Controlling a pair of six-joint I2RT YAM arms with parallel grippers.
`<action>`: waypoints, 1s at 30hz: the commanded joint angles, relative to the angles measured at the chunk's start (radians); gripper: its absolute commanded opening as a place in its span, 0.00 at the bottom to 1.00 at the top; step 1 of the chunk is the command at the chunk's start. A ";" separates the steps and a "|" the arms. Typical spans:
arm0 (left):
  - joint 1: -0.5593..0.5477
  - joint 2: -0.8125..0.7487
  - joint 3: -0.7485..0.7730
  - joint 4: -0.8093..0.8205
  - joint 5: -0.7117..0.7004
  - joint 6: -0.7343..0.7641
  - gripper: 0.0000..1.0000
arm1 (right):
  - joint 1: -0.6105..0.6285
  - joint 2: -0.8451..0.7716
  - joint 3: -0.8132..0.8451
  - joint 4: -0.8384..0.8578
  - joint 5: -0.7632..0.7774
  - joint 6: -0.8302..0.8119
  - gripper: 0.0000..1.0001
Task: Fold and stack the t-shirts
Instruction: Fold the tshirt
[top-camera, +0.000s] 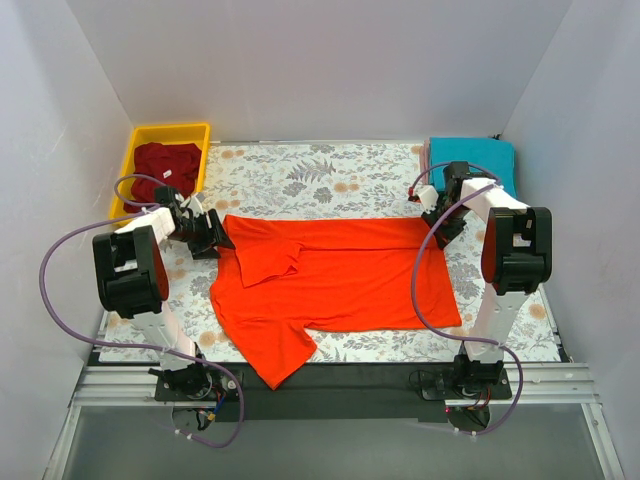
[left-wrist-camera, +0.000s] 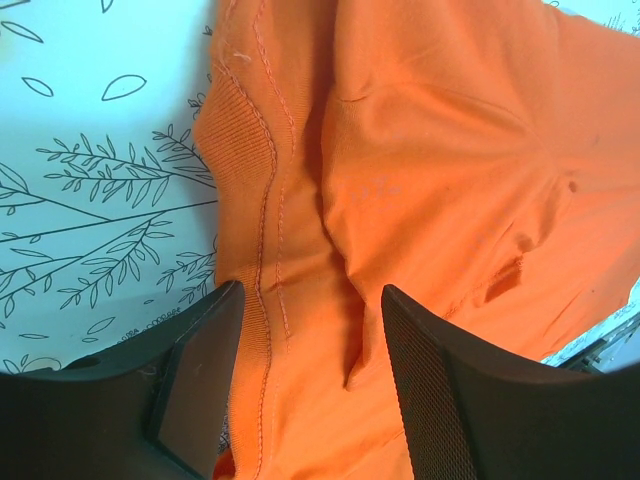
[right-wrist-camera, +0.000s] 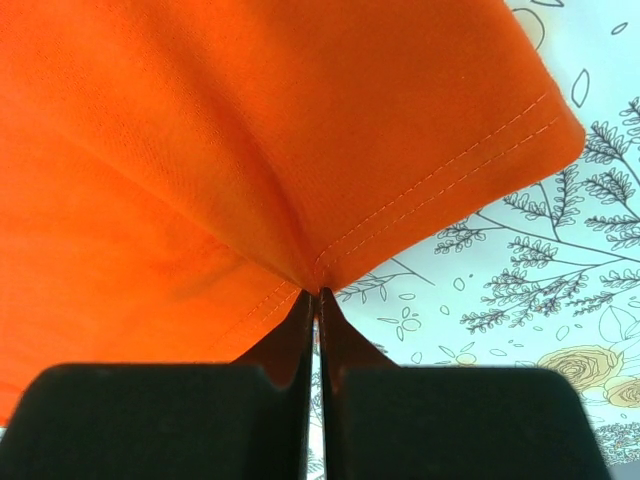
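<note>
The right tool was pinched together on a hemmed edge of the orange-red t-shirt, the cloth rising in a taut peak from its tips. Only the right wrist view showed that double stitching. The left tool stood with its jaws apart over the shirt's ribbed collar, which lay slack between them and unpinched in the left wrist view. Only the overhead view gave the whole shirt, spread over the floral cloth in the middle of the worktop, with a flap folded over near the collar and one sleeve reaching the near edge. At the far left a maroon t-shirt lay crumpled in a yellow bin. At the far right a teal t-shirt was partly hidden behind the right arm.
</note>
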 joint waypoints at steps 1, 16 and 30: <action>0.011 0.014 0.001 0.010 -0.047 0.015 0.57 | -0.009 -0.022 0.008 -0.009 -0.008 -0.008 0.01; -0.016 -0.173 0.162 0.001 0.124 0.120 0.52 | -0.001 -0.062 0.287 -0.182 -0.301 0.094 0.40; -0.107 0.011 0.213 0.090 -0.014 -0.012 0.34 | 0.017 0.193 0.349 -0.079 -0.296 0.231 0.14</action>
